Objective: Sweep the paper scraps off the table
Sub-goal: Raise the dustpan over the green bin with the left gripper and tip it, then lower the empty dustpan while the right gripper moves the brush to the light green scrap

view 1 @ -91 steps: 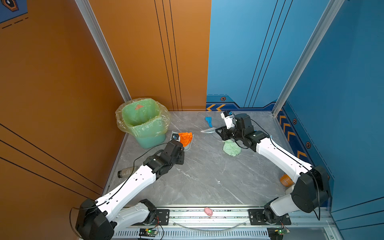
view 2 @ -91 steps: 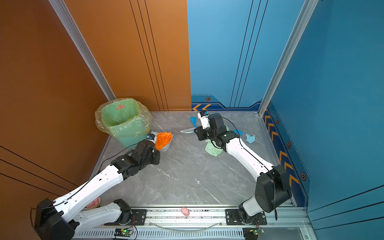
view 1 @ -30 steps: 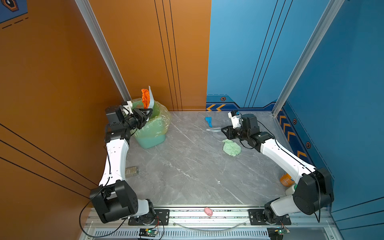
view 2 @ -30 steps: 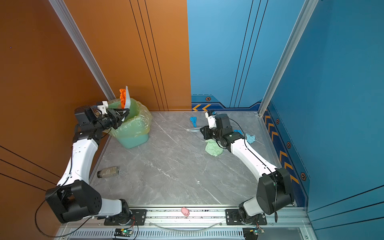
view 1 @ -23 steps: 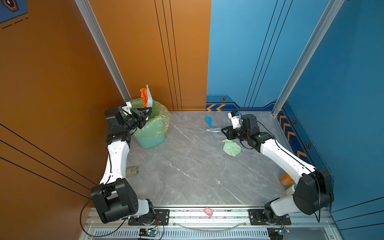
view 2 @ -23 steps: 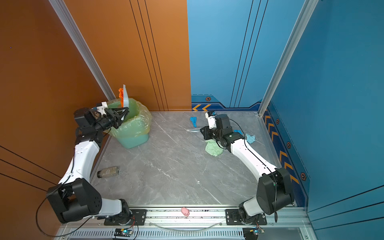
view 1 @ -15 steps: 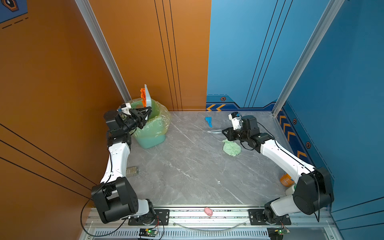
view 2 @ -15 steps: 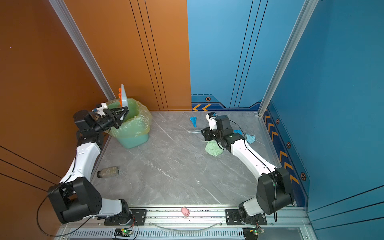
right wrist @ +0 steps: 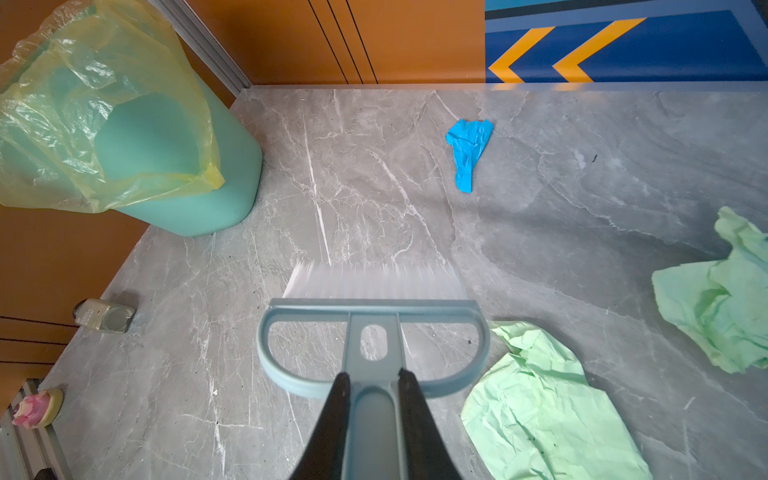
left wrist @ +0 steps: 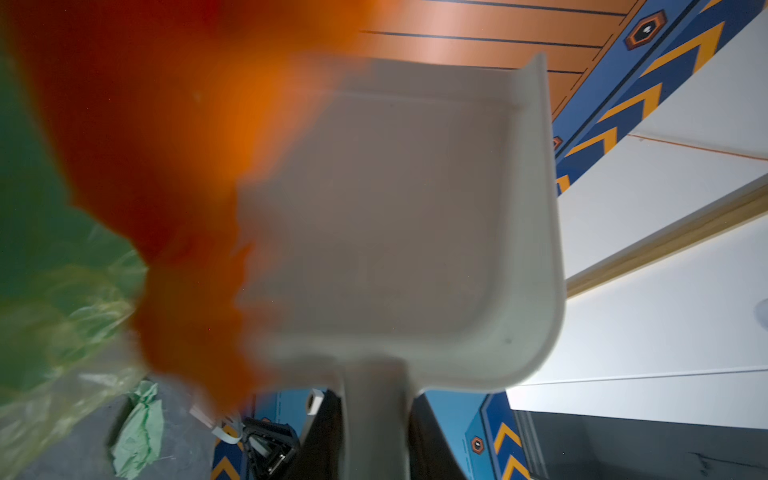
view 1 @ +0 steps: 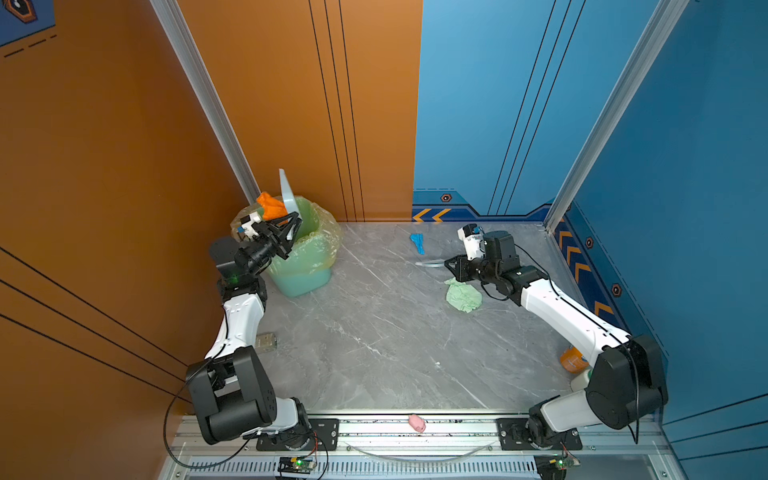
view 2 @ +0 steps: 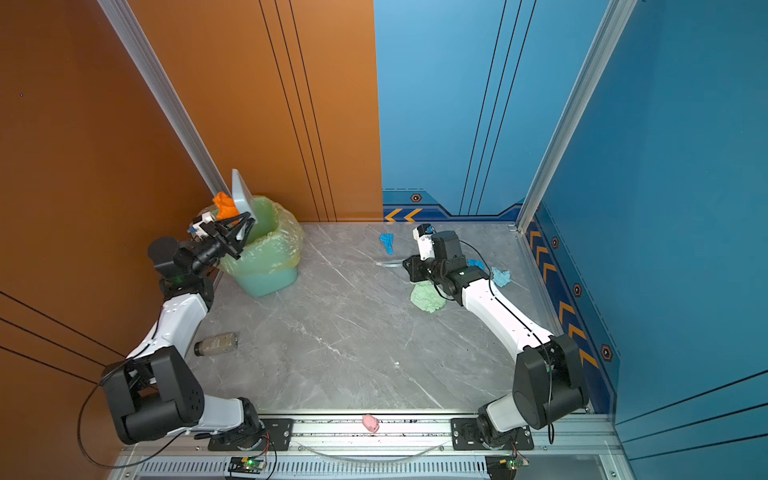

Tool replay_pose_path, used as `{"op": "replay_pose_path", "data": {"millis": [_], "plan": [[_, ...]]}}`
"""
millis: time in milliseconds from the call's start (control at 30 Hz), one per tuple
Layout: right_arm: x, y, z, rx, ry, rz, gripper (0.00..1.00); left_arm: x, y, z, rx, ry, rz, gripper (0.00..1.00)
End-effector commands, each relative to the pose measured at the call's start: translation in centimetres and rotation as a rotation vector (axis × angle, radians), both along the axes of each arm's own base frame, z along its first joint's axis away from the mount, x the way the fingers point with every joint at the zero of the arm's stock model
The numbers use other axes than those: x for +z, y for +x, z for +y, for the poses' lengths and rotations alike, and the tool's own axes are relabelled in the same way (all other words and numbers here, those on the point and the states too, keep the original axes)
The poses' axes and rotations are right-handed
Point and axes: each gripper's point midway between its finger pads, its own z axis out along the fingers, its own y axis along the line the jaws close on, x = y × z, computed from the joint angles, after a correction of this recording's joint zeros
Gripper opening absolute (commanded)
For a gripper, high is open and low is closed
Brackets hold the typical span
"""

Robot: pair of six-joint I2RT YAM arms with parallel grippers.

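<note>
Left gripper (view 1: pixel 291 223): clamped on your dustpan (view 1: pixel 287 194), above the bin (view 1: pixel 309 266).
Orange scrap (view 1: pixel 270 206): against the pan; a blur in your wrist view.
Right gripper (right wrist: pixel 371 380): pinching the brush (right wrist: pixel 371 308).
Table (view 1: pixel 374 340): green scrap (view 1: pixel 463 297) part-hidden by your arm; blue scrap (view 1: pixel 417 242) nearby.

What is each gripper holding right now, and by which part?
The left gripper holds the dustpan by its handle; the right gripper holds the brush by its handle.
</note>
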Motion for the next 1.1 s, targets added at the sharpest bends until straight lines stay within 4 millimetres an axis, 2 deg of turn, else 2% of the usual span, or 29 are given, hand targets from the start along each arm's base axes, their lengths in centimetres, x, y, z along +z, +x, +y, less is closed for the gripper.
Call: {"op": "replay_pose_path", "data": {"millis": [0,133,500,800,833,900,1067], "plan": [[0.7,-0.2,-0.3,0.001,0.005,-0.024,0.00,2.6,-0.8,0.5,-0.032,-0.130,-0.107,0.00],[0.6,-0.2,-0.3,0.000,0.009,-0.021,0.00,2.4,-0.7,0.8,-0.041,-0.187,-0.122,0.00],[0.9,-0.1,-0.3,-0.004,0.014,-0.025,0.00,3.1,-1.0,0.9,-0.026,-0.125,-0.134,0.00],[0.8,0.0,-1.2,-0.049,-0.016,-0.024,0.00,1.9,-1.8,-0.2,0.041,0.196,-0.045,0.00],[0.7,0.0,-1.5,-0.063,-0.027,-0.022,0.00,2.5,-2.1,-0.4,0.053,0.255,-0.055,0.00],[0.5,0.1,-2.2,-0.093,-0.060,-0.013,0.00,2.2,-2.7,-0.8,0.076,0.369,-0.034,0.00],[-0.2,-0.3,-4.6,-0.174,-0.178,0.036,0.00,0.7,-4.4,-2.0,0.138,0.699,0.065,0.00]]}}
